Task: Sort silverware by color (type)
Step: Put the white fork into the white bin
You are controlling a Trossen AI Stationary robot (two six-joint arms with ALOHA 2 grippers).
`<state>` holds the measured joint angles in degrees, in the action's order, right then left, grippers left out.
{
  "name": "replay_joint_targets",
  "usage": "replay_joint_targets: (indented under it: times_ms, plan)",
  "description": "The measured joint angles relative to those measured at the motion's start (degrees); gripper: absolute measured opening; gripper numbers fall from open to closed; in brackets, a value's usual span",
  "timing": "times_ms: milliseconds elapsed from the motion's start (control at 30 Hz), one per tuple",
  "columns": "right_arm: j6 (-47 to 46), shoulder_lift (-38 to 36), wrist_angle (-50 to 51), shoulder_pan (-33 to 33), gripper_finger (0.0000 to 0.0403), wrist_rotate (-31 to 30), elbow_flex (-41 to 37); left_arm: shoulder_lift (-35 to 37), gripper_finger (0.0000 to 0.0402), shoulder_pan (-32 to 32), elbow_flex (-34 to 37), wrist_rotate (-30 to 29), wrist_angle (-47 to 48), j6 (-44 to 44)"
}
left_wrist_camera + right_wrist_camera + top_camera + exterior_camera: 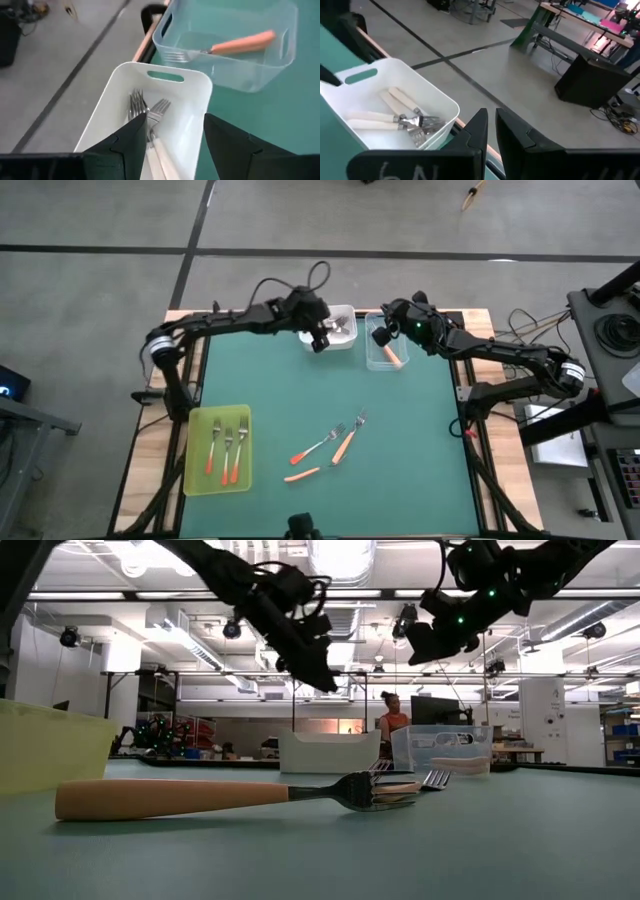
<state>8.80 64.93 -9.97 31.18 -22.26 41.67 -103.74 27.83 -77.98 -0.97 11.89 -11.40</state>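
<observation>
three trays, three forks loose on the mat

three red-orange forks (228, 451) lie side by side in the yellow-green tray (195, 478) at the near left corner of the green mat (400, 450). three more forks (335, 444) lie loose mid-mat, well apart from every tray, nothing lying between them and the arms.

the white tray (346, 340) stands at the far edge with white-handled forks (395, 117) heaped inside, tines together. just beside it, the clear tray (376, 361) holds one light orange fork (240, 43).

the left gripper (321, 337) hangs over the white tray, fingers (130, 137) partly open and empty. the right gripper (383, 332) hovers above the clear tray's far end; its fingers (475, 130) stand nearly together with a narrow gap and carry nothing.

a person (392, 720) shows in the room beyond the table.
</observation>
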Motion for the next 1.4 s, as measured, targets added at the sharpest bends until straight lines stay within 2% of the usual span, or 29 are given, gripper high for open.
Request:
replay_joint_targets:
  times_ms: [133,300,767,1033,1200,1400]
  plan:
    - [0.01,0.0,1.28,0.0,0.0027,0.0,-0.16,-4.61,0.0171,0.14,-6.84,-0.02,7.76,-3.51]
    - [0.02,0.0,2.48,0.0,0.0027,-0.01,-0.62,-7.68,0.0152,1.03,-10.55,0.04,8.88,-5.41]
    - [2.68,0.0,-1.0,0.35,0.0027,0.65,-1.07,-11.6,0.0132,3.52,-10.47,0.09,7.38,-6.14]
    - [5.55,0.0,-7.45,4.29,0.0027,8.39,-1.07,-13.59,0.0132,4.11,-10.4,0.13,3.03,-7.35]
    - [6.14,0.0,-10.29,7.86,0.0027,12.04,-1.09,-15.17,0.0132,4.34,-10.4,0.18,1.75,-3.22]
    - [7.06,0.62,-11.53,11.06,0.0027,12.86,-1.1,-16.34,0.0132,4.27,-10.34,0.2,3.33,2.63]
